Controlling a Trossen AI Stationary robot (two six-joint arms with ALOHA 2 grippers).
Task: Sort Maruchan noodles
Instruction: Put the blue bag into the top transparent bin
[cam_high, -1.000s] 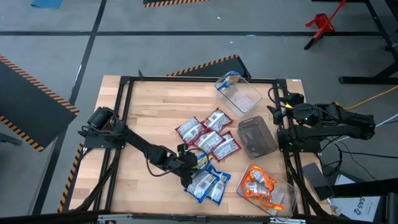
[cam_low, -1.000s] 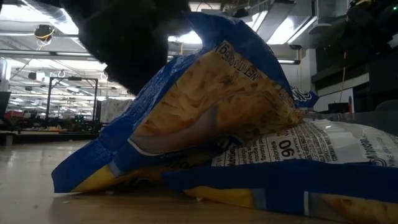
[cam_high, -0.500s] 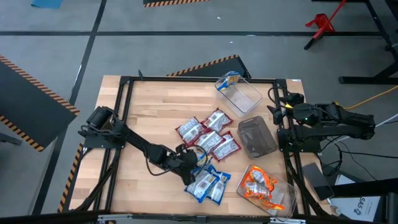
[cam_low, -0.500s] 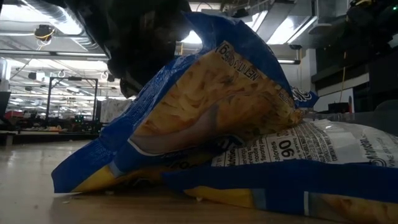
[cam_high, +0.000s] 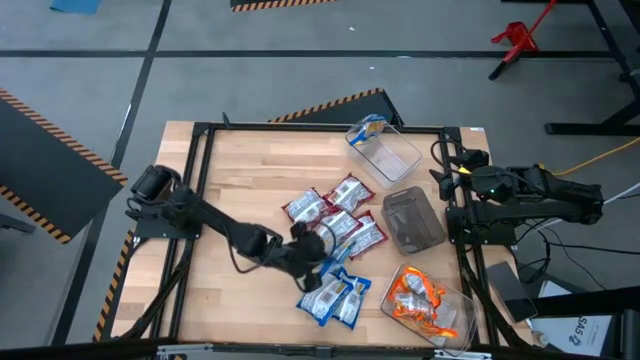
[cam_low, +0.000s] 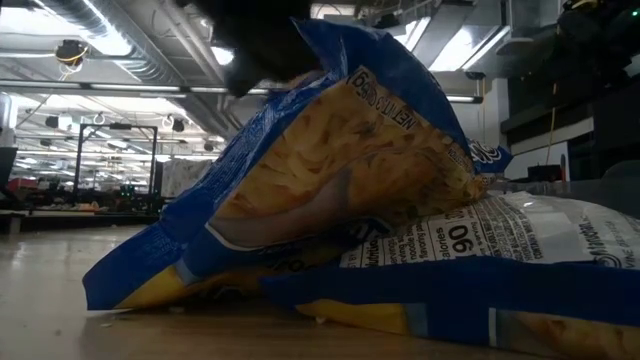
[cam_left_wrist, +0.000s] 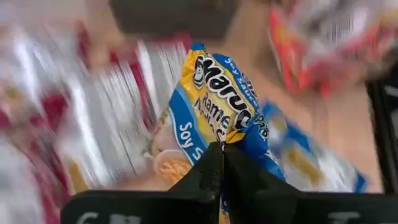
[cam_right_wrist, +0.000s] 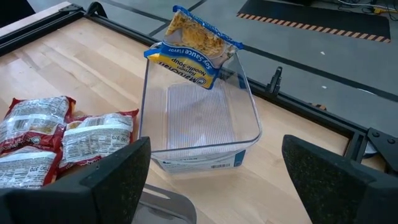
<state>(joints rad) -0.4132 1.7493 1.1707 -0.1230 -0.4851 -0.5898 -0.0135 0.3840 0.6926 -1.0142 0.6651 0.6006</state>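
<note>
Gripping a blue packet

Your left gripper is clenched on a blue-and-yellow noodle packet above the blue pile, beside the red packets. Farther off, your right gripper waits, jaws spread, facing the clear tub.

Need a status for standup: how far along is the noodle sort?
Done: orange packets are in a clear tub, one blue packet rests on the far tub. In hand: left gripper is shut on another blue packet. Left: red packets and blue pile lie loose. Right gripper waits open.
</note>
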